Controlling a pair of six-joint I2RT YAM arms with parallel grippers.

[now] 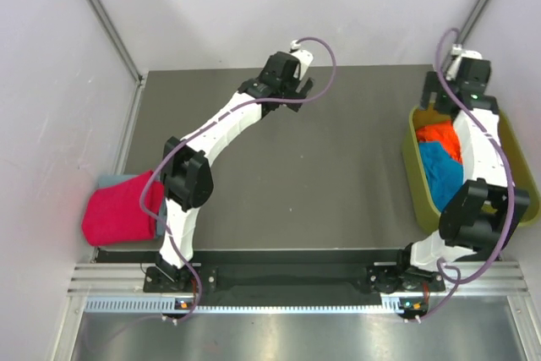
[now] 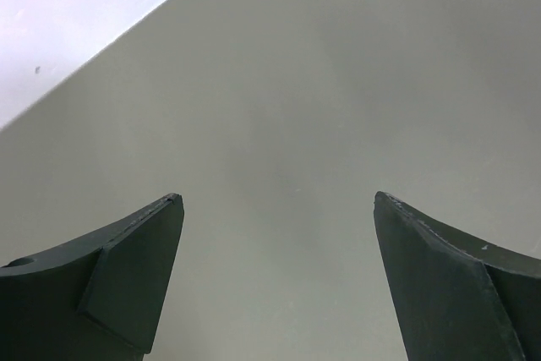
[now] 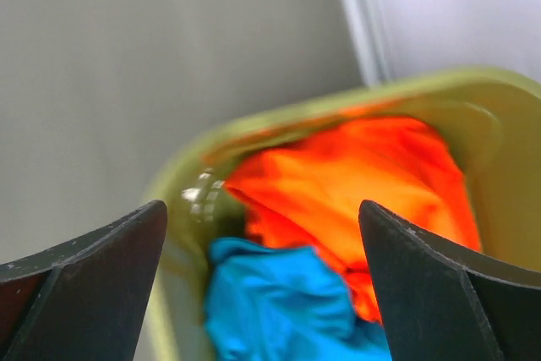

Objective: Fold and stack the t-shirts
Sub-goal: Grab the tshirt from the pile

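We see the left pincer (image 2: 279,200) wide apart, empty, over the desk (image 2: 279,82); the right pincer (image 3: 262,206), likewise apart, hangs above the bin (image 3: 254,121) with its orange t-shirt (image 3: 355,175) and teal t-shirt (image 3: 270,302).

Left arm (image 1: 221,124), right arm (image 1: 480,139): white links, black joints, purple cables (image 1: 334,63); jaws dark, wedge-shaped.

Right gripper (image 3: 262,207) spread wide above olive bin (image 3: 439,82); orange t-shirt (image 3: 363,166), teal-blue t-shirt (image 3: 270,306) inside.
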